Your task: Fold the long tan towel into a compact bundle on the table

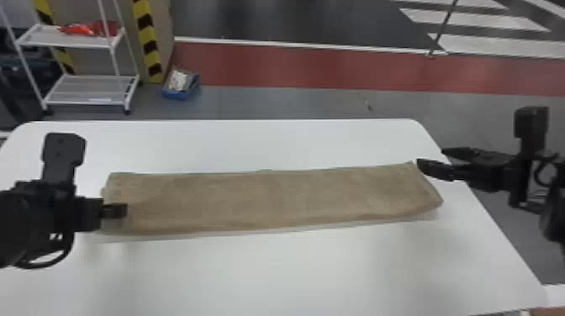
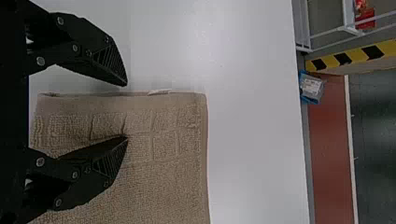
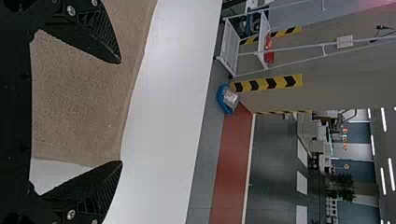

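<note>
The tan towel (image 1: 269, 197) lies as a long flat strip across the white table. At its left end is my left gripper (image 1: 114, 210), over the towel's edge. In the left wrist view my left gripper (image 2: 126, 112) is open, one finger over the towel (image 2: 159, 163) and the other beyond its end edge. My right gripper (image 1: 433, 161) stands by the towel's far right corner. In the right wrist view the right gripper (image 3: 122, 112) is wide open, the towel (image 3: 84, 93) between and below its fingers, nothing held.
The white table (image 1: 269, 269) extends in front of and behind the towel. Past its far edge stand a white shelf cart (image 1: 90, 90) and a blue bin (image 1: 180, 86) on the floor.
</note>
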### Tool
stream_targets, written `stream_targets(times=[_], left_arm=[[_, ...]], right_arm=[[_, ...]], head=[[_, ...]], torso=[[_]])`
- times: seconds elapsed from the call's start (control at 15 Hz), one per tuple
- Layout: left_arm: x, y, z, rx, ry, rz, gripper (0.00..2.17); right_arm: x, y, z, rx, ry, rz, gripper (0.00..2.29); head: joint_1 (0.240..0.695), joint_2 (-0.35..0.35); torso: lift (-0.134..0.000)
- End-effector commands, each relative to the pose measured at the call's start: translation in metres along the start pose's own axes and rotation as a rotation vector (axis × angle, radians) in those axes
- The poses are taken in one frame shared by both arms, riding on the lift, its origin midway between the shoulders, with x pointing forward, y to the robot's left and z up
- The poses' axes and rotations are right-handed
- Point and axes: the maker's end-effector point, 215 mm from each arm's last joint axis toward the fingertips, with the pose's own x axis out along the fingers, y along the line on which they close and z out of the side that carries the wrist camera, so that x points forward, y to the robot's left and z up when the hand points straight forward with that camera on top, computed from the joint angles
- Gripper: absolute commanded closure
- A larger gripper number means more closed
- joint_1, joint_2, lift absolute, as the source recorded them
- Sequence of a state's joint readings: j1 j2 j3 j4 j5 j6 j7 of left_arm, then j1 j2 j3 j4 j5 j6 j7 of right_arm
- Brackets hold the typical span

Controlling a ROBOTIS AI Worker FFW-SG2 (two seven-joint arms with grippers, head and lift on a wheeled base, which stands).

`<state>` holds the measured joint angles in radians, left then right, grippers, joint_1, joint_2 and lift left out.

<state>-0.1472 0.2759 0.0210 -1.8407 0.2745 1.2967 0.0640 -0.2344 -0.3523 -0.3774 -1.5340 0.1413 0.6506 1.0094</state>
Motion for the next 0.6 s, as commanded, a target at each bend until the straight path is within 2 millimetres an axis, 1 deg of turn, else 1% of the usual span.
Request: stream_targets(times=[0.0,0.13,0.2,0.27,0.33,0.47,0.53], left_arm=[[-0.001,-0.002,-0.002,0.002,0.004,-0.002,1.31],[-0.003,-0.002,0.002,0.003,-0.005,0.001,1.69],[-0.004,-0.002,0.002,0.002,-0.007,0.003,1.71],[-0.006,-0.003,0.005,0.001,-0.015,-0.002,1.71],[-0.011,-0.007,0.012,-0.009,-0.033,-0.021,1.71],[-0.021,-0.020,0.027,-0.052,-0.065,-0.094,1.72],[-0.029,-0.032,0.034,-0.068,-0.065,-0.143,1.72]], right_arm=[[0.006,0.017,0.003,-0.003,-0.003,0.023,0.13],[0.012,0.025,0.001,-0.005,0.002,0.038,0.13],[0.015,0.031,-0.004,-0.003,0.010,0.049,0.13],[0.021,0.043,-0.002,-0.007,0.004,0.065,0.13],[0.027,0.056,-0.001,-0.017,0.002,0.080,0.13],[0.044,0.083,-0.004,-0.028,0.012,0.114,0.20],[0.053,0.096,-0.005,-0.036,0.013,0.128,0.22]], head=[[0.695,-0.101],[0.695,-0.086],[0.695,-0.082],[0.695,-0.078],[0.695,-0.068],[0.695,-0.052],[0.695,-0.045]], torso=[[-0.125],[-0.125],[-0.125],[-0.125],[-0.125],[-0.125],[-0.125]])
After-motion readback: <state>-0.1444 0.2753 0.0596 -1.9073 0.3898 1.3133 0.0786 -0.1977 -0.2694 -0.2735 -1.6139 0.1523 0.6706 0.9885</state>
